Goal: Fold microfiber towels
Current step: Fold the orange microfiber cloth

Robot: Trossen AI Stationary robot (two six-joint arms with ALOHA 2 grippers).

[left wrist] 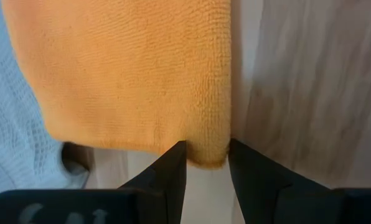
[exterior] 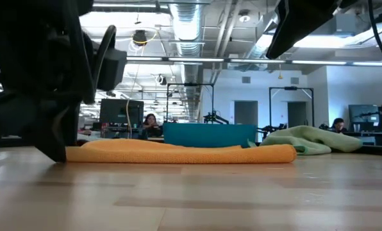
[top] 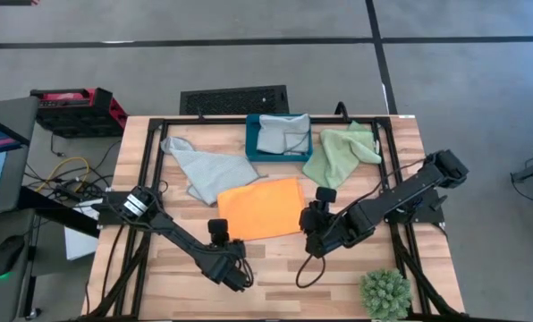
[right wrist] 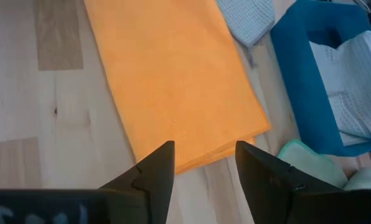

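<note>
An orange microfiber towel (top: 260, 207) lies folded flat in the middle of the table. My left gripper (top: 223, 241) is open and low at the towel's near left corner (left wrist: 207, 155), one fingertip on each side of it. My right gripper (right wrist: 204, 163) is open and hangs above the towel's right edge (right wrist: 216, 152). A pale blue-grey towel (top: 208, 170) lies spread at the far left. A second one (top: 282, 134) lies in the teal box (top: 253, 148). A light green towel (top: 342, 152) lies crumpled at the far right. My left gripper's fingers (left wrist: 173, 168) come slanting down from the table's left, one on each side of the orange towel's near left corner. I cannot tell whether they touch the corner. The towel lies flat on the table.
A spiky green plant ball (top: 384, 293) stands near the front right corner. The teal box stands at the table's far edge, between the blue-grey and the green towel. Bare wood runs along the near edge (top: 275, 286). People sit at desks in the room beyond.
</note>
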